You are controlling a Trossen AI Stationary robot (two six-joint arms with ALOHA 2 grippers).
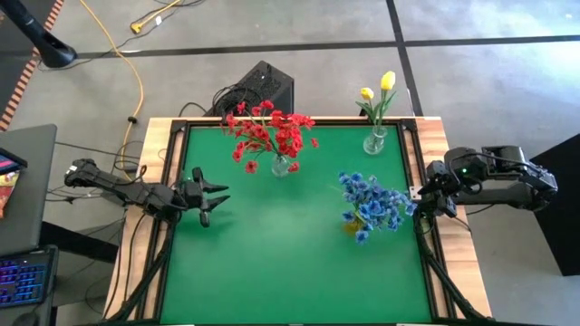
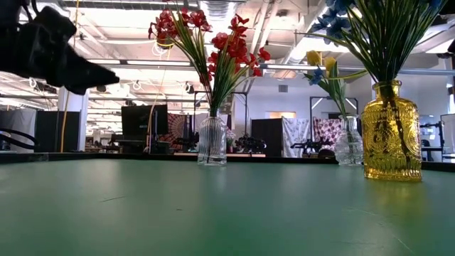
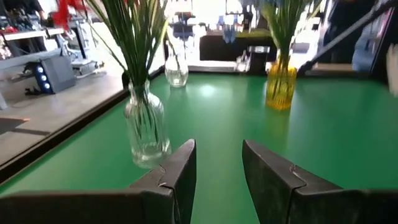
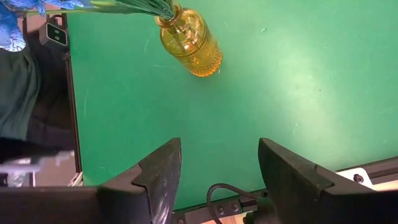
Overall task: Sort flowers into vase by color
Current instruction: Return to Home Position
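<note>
blue flowers stand upright in the yellow vase, just inboard of the right gripper, whose jaws gape empty at the right edge of the table. the left gripper, likewise spread and empty, hovers well apart; going home, the nearer right arm should draw outward, away from the vase.

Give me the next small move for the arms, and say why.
Probably draw the left gripper back off the green mat toward its base. The red flowers, yellow flowers and blue flowers each stand in their own vase, no stem lies loose, and both grippers are open and empty; the right gripper sits at the edge of the table.
</note>
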